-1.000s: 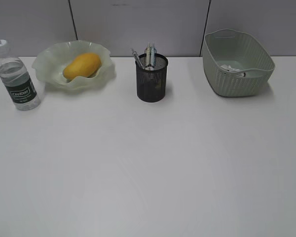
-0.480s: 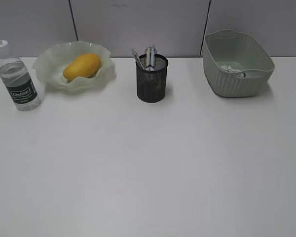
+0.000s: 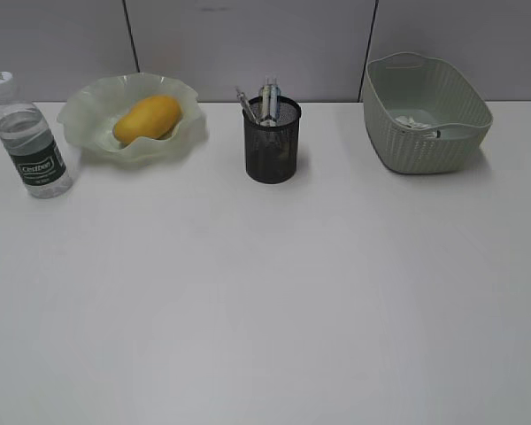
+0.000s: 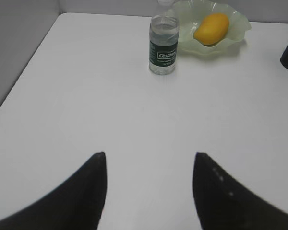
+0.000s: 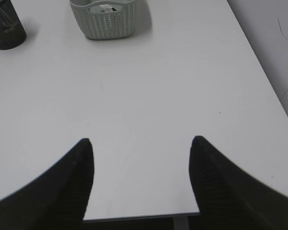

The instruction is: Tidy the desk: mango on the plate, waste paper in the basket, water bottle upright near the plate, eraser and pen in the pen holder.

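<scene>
The yellow-orange mango (image 3: 147,118) lies in the wavy-rimmed green plate (image 3: 81,113) at the back left of the desk (image 3: 265,292). Just left of the plate the water bottle (image 3: 30,142) stands upright. Several pens (image 3: 267,96) stick out of the black mesh pen holder (image 3: 272,146); the eraser is out of view. White waste paper (image 3: 411,122) lies inside the basket (image 3: 425,137). Over bare desk, my left gripper (image 4: 150,155) is open and well short of the bottle (image 4: 163,48). My right gripper (image 5: 140,140) is open too, near the front edge, far from the basket (image 5: 105,21).
A grey panelled wall (image 3: 248,44) runs behind the desk. The left wrist view shows the desk's left edge against a wall (image 4: 19,28). The desk's right and front edges (image 5: 259,72) show in the right wrist view. Neither arm shows in the exterior view.
</scene>
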You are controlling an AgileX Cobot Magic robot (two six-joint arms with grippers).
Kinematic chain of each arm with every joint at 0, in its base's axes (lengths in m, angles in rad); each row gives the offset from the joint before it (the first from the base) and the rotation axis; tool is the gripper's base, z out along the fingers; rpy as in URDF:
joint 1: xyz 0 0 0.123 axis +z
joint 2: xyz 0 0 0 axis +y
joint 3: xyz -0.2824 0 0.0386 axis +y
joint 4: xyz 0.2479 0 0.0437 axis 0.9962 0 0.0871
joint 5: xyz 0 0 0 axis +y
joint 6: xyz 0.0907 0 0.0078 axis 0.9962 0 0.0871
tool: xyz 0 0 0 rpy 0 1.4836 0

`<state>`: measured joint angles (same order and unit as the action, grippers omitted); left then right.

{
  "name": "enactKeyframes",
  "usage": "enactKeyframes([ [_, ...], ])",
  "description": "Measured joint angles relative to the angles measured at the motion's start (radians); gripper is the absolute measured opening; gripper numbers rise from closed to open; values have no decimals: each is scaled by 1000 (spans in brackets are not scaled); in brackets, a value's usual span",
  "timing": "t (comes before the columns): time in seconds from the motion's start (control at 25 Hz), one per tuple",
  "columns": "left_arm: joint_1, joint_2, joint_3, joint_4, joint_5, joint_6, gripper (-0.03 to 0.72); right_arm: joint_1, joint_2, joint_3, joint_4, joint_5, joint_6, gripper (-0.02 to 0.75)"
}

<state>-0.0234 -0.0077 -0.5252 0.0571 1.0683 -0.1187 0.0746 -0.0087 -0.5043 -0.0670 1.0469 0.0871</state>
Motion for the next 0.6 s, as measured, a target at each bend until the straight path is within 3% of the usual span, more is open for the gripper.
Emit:
enactKeyframes([
  [0.6, 1, 0, 0, 0, 0, 0, 428, 0, 0, 0, 0, -1, 0, 501],
])
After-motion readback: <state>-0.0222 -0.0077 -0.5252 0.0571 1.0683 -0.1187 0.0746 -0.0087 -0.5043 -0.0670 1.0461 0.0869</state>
